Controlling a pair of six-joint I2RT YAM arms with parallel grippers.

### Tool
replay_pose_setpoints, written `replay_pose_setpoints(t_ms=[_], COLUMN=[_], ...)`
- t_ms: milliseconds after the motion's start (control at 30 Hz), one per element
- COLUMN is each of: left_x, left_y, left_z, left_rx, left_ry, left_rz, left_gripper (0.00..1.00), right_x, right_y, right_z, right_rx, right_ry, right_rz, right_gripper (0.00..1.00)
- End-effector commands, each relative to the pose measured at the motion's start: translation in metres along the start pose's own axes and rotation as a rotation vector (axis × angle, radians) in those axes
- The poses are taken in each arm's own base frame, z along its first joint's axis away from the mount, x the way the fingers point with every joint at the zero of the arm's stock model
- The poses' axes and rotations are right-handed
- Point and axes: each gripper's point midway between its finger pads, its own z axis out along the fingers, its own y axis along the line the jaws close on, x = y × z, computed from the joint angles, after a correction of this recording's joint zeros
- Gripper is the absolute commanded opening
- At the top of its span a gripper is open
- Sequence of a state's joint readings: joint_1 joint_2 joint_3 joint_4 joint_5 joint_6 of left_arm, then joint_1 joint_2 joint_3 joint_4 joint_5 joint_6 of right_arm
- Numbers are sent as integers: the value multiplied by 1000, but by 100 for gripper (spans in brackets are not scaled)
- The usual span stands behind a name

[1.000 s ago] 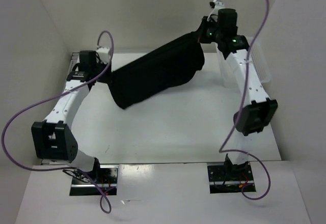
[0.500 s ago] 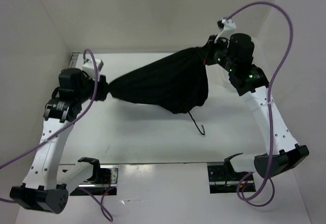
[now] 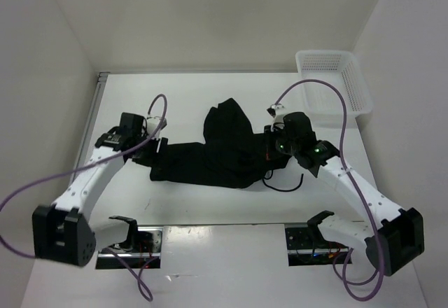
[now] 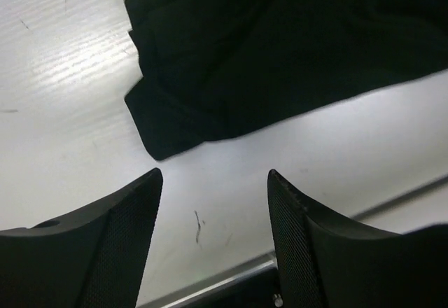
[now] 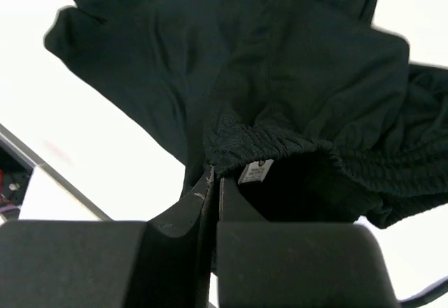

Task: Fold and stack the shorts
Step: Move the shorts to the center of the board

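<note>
The shorts [image 3: 224, 150] are laid crumpled on the table [image 3: 210, 199], well apart from the white basket [image 3: 353, 87] and to its left, nearer to the arm bases. The right gripper [image 5: 212, 182] is closed on the elastic waistband, at the end of the shorts nearer the basket. The left gripper [image 4: 213, 203] is held open at the end far from the basket, just beside a corner of the cloth, and nothing is gripped by it. A thin cord [image 3: 299, 180] is seen at the basket end.

Plain black shorts [image 3: 222, 155], rumpled, stretched left-right across the white table [image 3: 210, 94], waistband [image 5: 301, 145] rightward, thin drawstring [image 3: 284, 188] trailing right
</note>
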State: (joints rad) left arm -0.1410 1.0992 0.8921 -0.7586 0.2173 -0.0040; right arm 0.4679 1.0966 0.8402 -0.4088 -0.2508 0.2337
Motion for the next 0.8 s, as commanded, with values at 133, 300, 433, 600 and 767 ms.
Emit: replay_pose_setpoints(t_ms=[133,300,433,600,767], left_x=[-33,-6,-6,10,16], left_y=[30,36,58,67,65], left_z=[60,77,86,104,109], left_rx=[-65,-83,-185,-195,-181], left_ry=[34,96,65,123,141], left_rz=[-2,-14,-12,-30,-34], left_gripper=[62,60,63,69,70], right_x=[-23,-29,-33,-33,-34], right_y=[7,8,10,10,11], right_z=[-13,-18,-20,-20,-23], right_rx=[-17,-17,-22,-22,-25], right_ry=[-139,-169,-186,-186,-196], right_rz=[-11,-7,-11,-11,-13], right_gripper=[0,0,0,0,0])
